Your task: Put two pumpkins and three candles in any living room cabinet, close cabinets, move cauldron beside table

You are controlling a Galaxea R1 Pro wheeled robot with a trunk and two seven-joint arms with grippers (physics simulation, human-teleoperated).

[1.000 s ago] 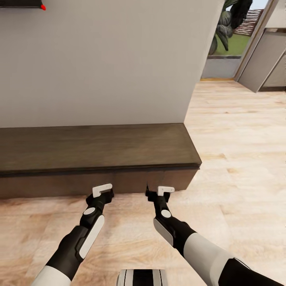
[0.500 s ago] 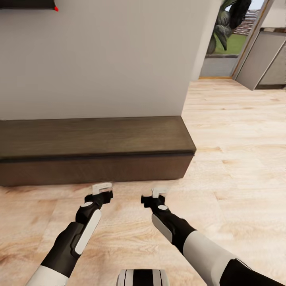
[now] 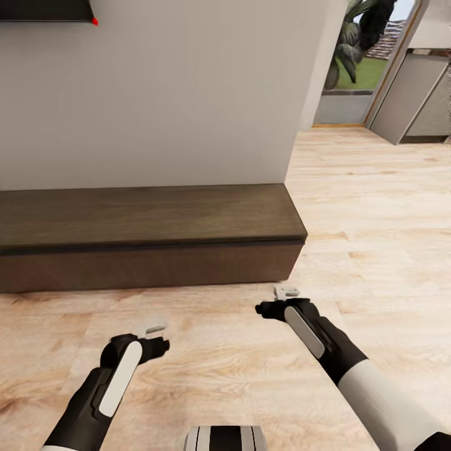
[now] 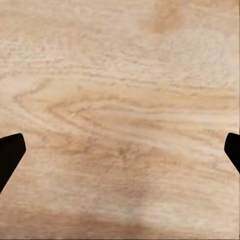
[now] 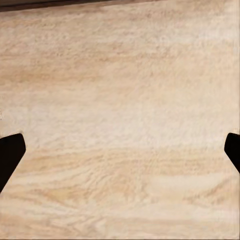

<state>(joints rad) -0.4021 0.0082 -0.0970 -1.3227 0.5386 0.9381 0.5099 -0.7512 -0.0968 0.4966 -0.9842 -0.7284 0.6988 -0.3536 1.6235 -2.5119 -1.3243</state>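
Head view puts the closed dark cabinet [image 3: 147, 235] across the frame's middle left, while the left gripper [image 3: 155, 335] and right gripper [image 3: 280, 299] hang empty with fingers spread over bare wooden floor [image 3: 376, 238], presumably between errands.

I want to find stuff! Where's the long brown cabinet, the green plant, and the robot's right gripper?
cabinet [image 3: 144, 216], head view, on its dark wooden top.
plant [image 3: 360, 28], head view, on its dark leaves by the doorway.
right gripper [image 3: 275, 300], head view, between its fingers above the floor.
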